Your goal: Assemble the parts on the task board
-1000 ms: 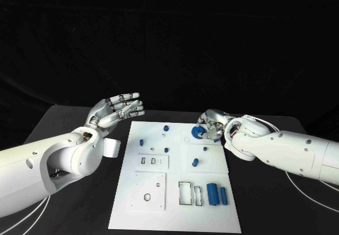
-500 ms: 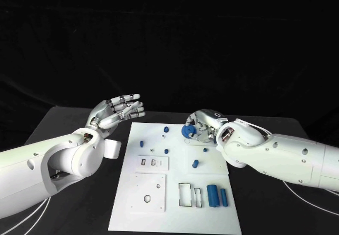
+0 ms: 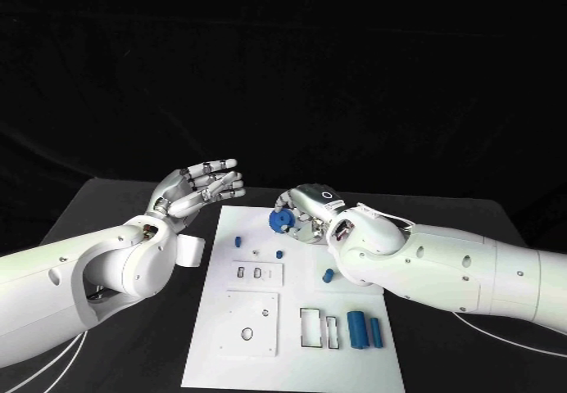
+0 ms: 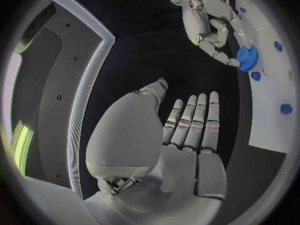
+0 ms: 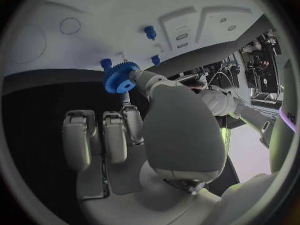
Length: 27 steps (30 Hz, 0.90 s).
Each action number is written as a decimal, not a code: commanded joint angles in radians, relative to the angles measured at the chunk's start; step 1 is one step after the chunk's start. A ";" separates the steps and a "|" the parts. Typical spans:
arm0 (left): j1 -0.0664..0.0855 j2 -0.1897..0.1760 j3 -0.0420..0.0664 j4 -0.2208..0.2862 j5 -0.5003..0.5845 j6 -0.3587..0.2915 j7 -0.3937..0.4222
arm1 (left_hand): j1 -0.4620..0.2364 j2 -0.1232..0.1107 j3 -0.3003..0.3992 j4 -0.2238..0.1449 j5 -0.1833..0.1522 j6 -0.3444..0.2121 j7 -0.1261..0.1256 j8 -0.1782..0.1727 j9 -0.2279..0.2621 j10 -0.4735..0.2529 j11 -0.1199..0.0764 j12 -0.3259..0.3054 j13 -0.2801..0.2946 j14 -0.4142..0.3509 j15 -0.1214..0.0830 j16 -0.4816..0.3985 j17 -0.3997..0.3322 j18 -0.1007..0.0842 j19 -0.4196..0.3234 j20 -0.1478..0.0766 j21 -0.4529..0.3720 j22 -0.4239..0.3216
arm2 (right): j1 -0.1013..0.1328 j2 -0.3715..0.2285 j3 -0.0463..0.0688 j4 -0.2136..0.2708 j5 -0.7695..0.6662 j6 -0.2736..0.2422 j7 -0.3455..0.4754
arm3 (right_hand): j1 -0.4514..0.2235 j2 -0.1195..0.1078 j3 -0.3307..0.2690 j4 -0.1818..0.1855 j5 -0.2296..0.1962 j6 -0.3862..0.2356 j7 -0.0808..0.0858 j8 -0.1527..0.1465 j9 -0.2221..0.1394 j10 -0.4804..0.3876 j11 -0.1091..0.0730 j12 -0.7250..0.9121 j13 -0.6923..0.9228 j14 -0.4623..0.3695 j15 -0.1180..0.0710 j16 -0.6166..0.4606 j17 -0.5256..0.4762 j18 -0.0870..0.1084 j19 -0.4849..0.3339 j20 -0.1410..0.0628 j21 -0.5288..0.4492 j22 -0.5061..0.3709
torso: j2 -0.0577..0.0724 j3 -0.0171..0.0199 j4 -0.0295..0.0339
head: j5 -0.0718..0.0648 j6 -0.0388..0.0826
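We see hard, bright light from above on the task board [image 3: 296, 327], which glows white with faint glare, while the table [image 3: 130, 213] and backdrop sink into black. Shadows are short and soft. Both wrist views bend strongly at the rim, and their edges go dark and blurry.

— Where's the blue gear [image 3: 281, 220]?
— Pinched at the right hand's [image 3: 310, 214] fingertips, above the far end of the white task board [image 3: 296, 344].
— The other parts?
— Small blue pegs [image 3: 238, 241] stand upright on the far half; two blue cylinders [image 3: 355, 327] lie side by side near the front right, beside a rectangular slot
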 commanded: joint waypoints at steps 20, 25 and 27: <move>0.002 0.003 0.001 0.008 0.001 0.015 0.009 | 0.000 -0.001 0.009 0.000 -0.003 0.006 0.109 -0.006 -0.001 0.009 0.002 -0.008 0.000 0.007 -0.001 -0.008 0.001 0.013 0.010 0.001 -0.002 -0.003 | -0.064 0.089 -0.001 -0.098 -0.036 0.010 -0.005 | -0.024 0.001 0.019 -0.008 -0.001 0.019 -0.025 0.061 0.072 0.002 0.002 -0.003 0.030 0.084 -0.003 0.002 0.171 -0.014 0.053 -0.006 0.006 0.203 | 0.001 0.0025 -0.0015 | 0.008 -0.008; 0.002 0.003 0.001 0.008 0.001 0.015 0.008 | 0.000 -0.001 0.009 0.000 -0.003 0.006 0.109 -0.006 -0.001 0.009 0.002 -0.008 0.000 0.007 -0.001 -0.008 0.001 0.013 0.010 0.001 -0.002 -0.003 | -0.066 0.092 -0.001 -0.109 -0.038 0.005 -0.007 | -0.026 0.001 0.022 -0.010 -0.001 0.017 -0.025 0.060 0.072 0.001 0.002 -0.003 0.029 0.084 -0.003 0.002 0.171 -0.013 0.053 -0.005 0.006 0.203 | 0.001 0.0029 -0.0033 | 0.009 -0.009; 0.002 0.003 0.001 0.008 0.001 0.015 0.008 | 0.000 -0.001 0.009 0.000 -0.003 0.006 0.109 -0.006 -0.001 0.009 0.002 -0.008 0.000 0.007 -0.001 -0.008 0.001 0.013 0.010 0.001 -0.002 -0.003 | -0.066 0.093 -0.001 -0.111 -0.042 -0.001 -0.010 | -0.026 0.001 0.022 -0.010 -0.001 0.017 -0.025 0.060 0.072 0.001 0.002 -0.003 0.029 0.084 -0.003 0.002 0.171 -0.013 0.053 -0.005 0.006 0.203 | 0.001 0.0029 -0.0038 | 0.009 -0.008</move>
